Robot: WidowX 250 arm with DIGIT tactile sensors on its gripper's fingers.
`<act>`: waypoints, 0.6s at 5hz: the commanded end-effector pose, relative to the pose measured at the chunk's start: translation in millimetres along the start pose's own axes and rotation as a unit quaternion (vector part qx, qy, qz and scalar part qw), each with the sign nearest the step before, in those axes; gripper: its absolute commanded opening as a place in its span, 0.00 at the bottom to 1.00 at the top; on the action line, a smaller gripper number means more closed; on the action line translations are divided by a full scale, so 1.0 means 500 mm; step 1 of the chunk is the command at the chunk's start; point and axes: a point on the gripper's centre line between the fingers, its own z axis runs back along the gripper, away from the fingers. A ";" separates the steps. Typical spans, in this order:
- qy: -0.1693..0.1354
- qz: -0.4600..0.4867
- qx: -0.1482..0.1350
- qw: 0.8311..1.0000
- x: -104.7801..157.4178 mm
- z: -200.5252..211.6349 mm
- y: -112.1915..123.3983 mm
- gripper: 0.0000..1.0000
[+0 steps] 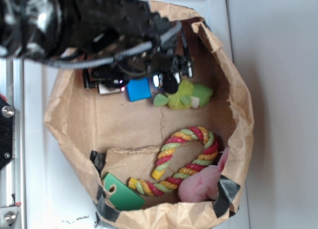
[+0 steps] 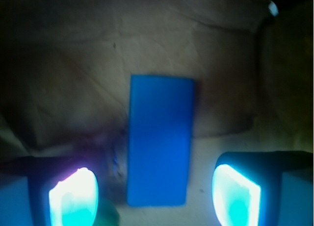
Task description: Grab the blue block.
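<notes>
The blue block (image 2: 159, 140) lies flat between the spread pincer (image 2: 154, 196) fingers.

A: The arm (image 1: 74, 25) is a blur, covering part of the blue block (image 1: 138, 89).
B: And the wrist view cuts both fingers (image 2: 73, 199) off at its bottom edge.

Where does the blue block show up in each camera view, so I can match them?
Exterior: the blue block sits in the upper middle, inside the paper bag, partly under the arm, left of the yellow-green fuzzy toy.
Wrist: the blue block stands long-side up at centre, between the open gripper fingers.
Shared landmark: the creased brown bag floor under the block.
</notes>
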 end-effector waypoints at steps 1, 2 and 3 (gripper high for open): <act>-0.005 0.018 -0.026 0.999 0.013 0.018 -0.051 1.00; -0.021 0.016 -0.024 0.999 0.021 0.000 -0.067 1.00; -0.021 0.006 -0.024 0.999 0.021 0.010 -0.015 1.00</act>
